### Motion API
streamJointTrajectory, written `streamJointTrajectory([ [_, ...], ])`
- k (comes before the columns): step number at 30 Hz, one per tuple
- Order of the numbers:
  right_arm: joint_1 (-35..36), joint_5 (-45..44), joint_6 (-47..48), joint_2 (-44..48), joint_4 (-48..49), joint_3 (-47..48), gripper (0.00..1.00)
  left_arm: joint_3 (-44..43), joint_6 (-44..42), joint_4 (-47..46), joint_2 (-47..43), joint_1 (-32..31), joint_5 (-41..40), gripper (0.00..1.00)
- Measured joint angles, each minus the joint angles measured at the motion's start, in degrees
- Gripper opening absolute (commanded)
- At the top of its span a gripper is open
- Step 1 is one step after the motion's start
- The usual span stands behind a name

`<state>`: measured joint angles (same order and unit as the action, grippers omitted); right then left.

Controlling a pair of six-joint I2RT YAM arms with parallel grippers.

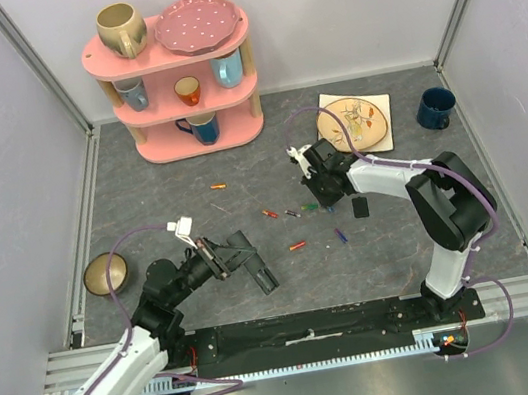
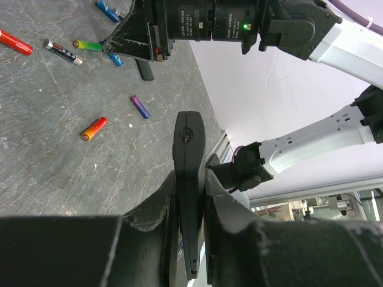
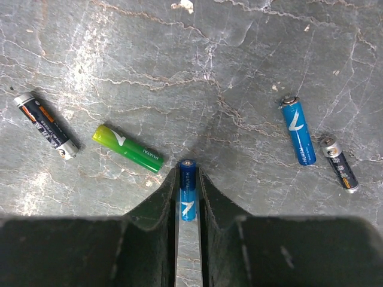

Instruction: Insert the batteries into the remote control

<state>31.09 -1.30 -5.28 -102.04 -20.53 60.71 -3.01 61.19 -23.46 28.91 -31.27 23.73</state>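
My left gripper [image 2: 190, 179] is shut on the remote control [image 2: 189, 149], a slim black bar held on edge above the table; from above the remote control [image 1: 259, 273] sticks out toward the right. My right gripper [image 3: 188, 173] is down on the table, its fingers pressed to both sides of a blue battery [image 3: 188, 192]. Beside it lie a green battery [image 3: 127, 148], a dark one [image 3: 46, 125], another blue one [image 3: 298, 130] and a small dark one [image 3: 339, 163]. From above, the right gripper [image 1: 319, 193] sits over the row of batteries [image 1: 292, 213].
A black flat piece [image 1: 360, 207] lies by the right arm. Loose batteries sit at mid-table: orange [image 1: 219, 186], red-orange [image 1: 297, 246], purple [image 1: 341, 236]. A pink shelf [image 1: 172, 71] with mugs stands at the back, with a plate [image 1: 355, 121], blue mug [image 1: 435, 108] and bowl [image 1: 106, 275].
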Motion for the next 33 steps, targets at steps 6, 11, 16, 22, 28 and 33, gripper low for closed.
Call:
streamJointTrajectory([
  [6,-0.2,0.2,-1.7,0.0,-0.1,0.0,0.03,0.0,0.0,-2.4,3.4,0.0,0.0,0.02],
  [11,-0.4,0.1,-4.4,0.0,-0.1,0.0,0.0,0.1,0.0,-3.9,5.2,0.0,0.0,0.02],
  [16,-0.5,0.2,-8.9,2.8,1.7,-3.3,0.0,0.1,0.0,-5.5,7.6,0.0,-0.1,0.02],
  [22,0.7,1.7,-16.3,18.9,3.4,-12.6,0.0,-0.3,0.5,-8.8,14.3,0.0,-0.6,0.02],
  [28,6.3,1.2,-22.6,38.4,8.6,-17.9,0.0,-1.9,3.7,-16.4,23.6,-0.4,-2.3,0.02],
  [33,8.4,0.8,-28.1,51.1,11.6,-23.6,0.0,-3.3,6.0,-24.6,30.2,-1.8,-5.5,0.02],
])
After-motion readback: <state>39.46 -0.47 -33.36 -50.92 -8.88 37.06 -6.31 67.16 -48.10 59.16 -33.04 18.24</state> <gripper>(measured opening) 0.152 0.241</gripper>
